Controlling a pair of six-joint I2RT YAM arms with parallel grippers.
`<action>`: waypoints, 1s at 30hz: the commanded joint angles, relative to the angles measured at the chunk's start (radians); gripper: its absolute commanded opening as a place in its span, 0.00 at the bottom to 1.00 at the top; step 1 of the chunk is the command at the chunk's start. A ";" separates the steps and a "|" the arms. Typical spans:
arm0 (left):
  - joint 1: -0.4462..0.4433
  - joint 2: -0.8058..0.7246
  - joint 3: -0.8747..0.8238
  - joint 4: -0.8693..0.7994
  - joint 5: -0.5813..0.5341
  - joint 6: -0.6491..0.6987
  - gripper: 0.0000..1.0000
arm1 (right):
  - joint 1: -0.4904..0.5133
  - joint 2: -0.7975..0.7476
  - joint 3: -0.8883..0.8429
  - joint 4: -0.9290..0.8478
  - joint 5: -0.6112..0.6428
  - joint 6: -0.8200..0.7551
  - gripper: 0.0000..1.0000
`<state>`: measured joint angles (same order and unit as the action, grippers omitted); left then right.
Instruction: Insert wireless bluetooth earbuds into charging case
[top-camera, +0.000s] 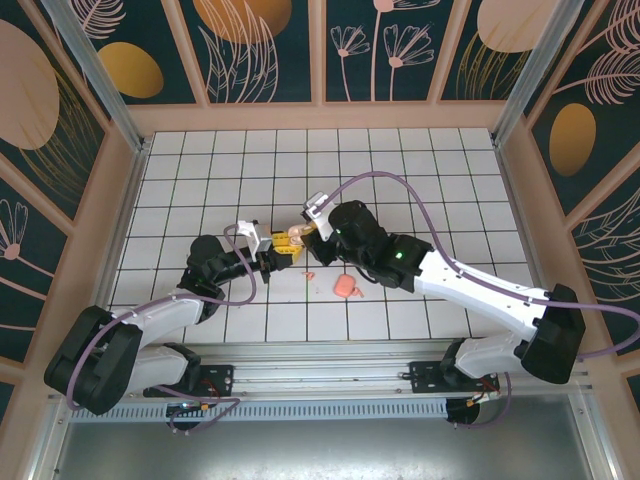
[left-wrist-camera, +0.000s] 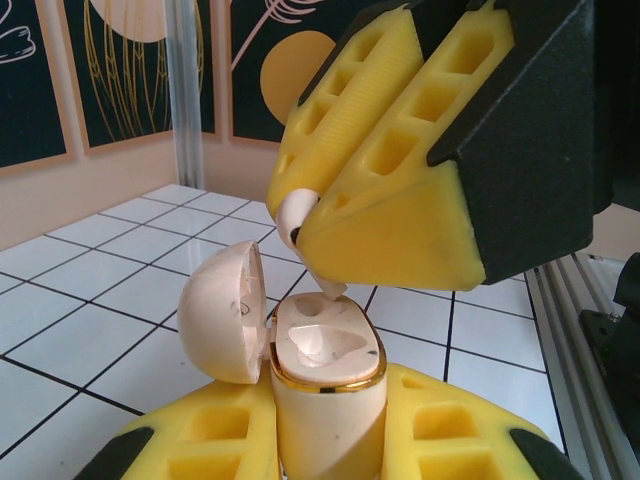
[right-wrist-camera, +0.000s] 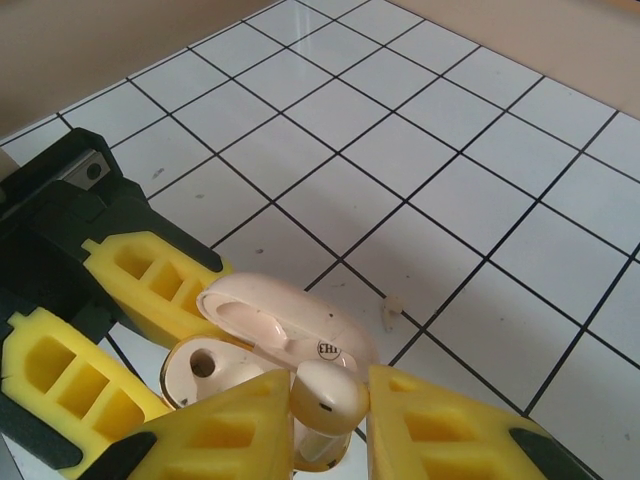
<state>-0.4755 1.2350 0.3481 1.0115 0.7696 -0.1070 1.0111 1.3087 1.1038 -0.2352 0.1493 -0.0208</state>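
Edges: tabletop (top-camera: 420, 170) is walled on the far, left & right edges by a peach wood frame (top-camera: 320, 117) w/ dark floral panels. A metal rail (top-camera: 320, 362) runs along the near edge, w/ the arm bases bolted there.
Room: open tile runs from the tools to the far edge & out to both side edges. The tight spot is mid-tabletop, where the two tools meet nose to nose.
L tool (left-wrist-camera: 325, 440): closed on the charging case (left-wrist-camera: 325, 400), clamping its lower body. Case is held upright, well above mid-tabletop, a bit left of centre.
Case: rounded glossy cream shell w/ a gold band round the mouth & a moulded seat inside. Lid (left-wrist-camera: 225, 310) is swung open to one side.
R tool (right-wrist-camera: 328, 420): closed on one earbud (right-wrist-camera: 325, 392), pinched at the fingertips, coming in from above.
Earbud: smooth cream, rounded head, short stem. Stem tip is right at the open mouth of the case — can't tell if it touches.
Fingers (left-wrist-camera: 380, 230): yellow wedges w/ ribbed faces & rectangular pockets, on black mounts.
Tile: white gloss squares, dark grout.
Other: salmon-pink piece (top-camera: 347, 287) lies toward the near edge, just beside the R arm — can't tell what it is. A tiny red-orange speck (top-camera: 310, 275) is near it.
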 joint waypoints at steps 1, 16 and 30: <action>-0.003 -0.001 0.028 0.059 0.017 -0.013 0.09 | -0.001 0.017 0.028 0.002 -0.009 -0.008 0.22; -0.003 0.003 0.034 0.082 0.016 -0.031 0.09 | 0.001 0.041 0.040 -0.042 -0.060 -0.013 0.24; -0.003 0.003 0.035 0.081 0.017 -0.034 0.09 | -0.017 -0.002 0.026 -0.011 -0.055 0.035 0.36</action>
<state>-0.4755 1.2407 0.3489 1.0180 0.7769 -0.1261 1.0004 1.3369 1.1175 -0.2394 0.1043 -0.0090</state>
